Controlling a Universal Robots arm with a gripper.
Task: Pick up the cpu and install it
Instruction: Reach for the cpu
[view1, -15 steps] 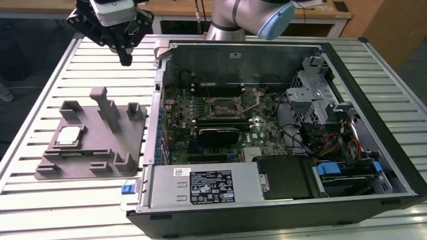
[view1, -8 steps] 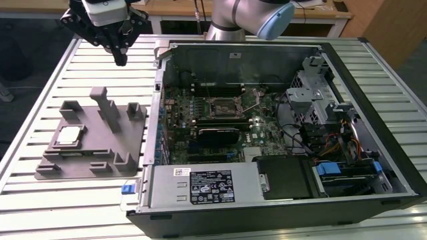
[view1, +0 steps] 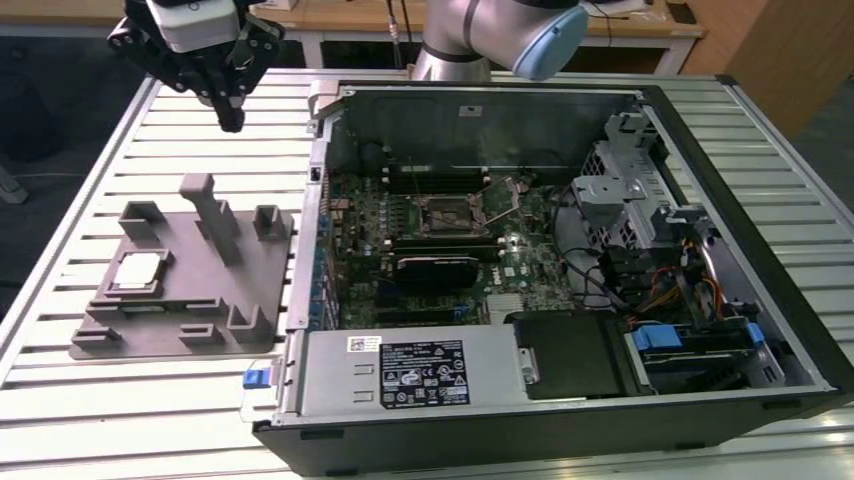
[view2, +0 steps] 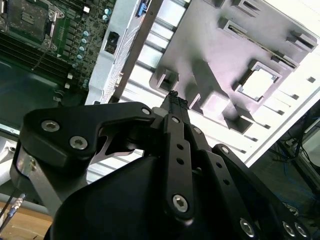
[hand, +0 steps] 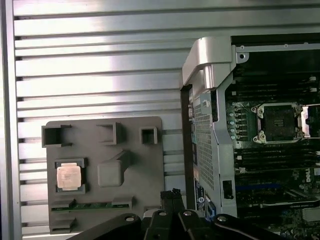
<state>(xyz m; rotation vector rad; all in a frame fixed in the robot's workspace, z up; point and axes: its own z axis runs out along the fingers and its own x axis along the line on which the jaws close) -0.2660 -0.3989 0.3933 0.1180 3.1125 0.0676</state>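
- Exterior view first: a slatted metal table (view1: 160, 420) carries everything in the scene.
- An open computer case (view1: 747, 190) lies on its side on the table, toward the exterior view's right, with its inside facing up.
- The robot arm (view1: 467, 30) reaches in from the far edge of the table, behind the case.
- A green motherboard (view1: 400, 215) covers the floor of the case.
- A grey plastic tray (view1: 174, 335) with upright blocks lies flat on the table, just beside the case on the exterior view's left.
- The gripper (view1: 231, 122) hangs in the air over the slats past the tray's far end, fingers pointing down. It is well apart from the cpu. Both wrist views show its fingertips pressed together with nothing between them (view2: 174, 96) (hand: 172, 192).
- The square metal-framed socket (view1: 447, 212) sits near the middle of the motherboard. Its dark centre is exposed in the first wrist view (hand: 278, 122).
- The cpu (view1: 138, 271) lies flat in a square recess of the tray, on the side away from the case, silvery top plate up. Nothing touches it. Both wrist views show it in that recess (hand: 69, 177) (view2: 257, 82).
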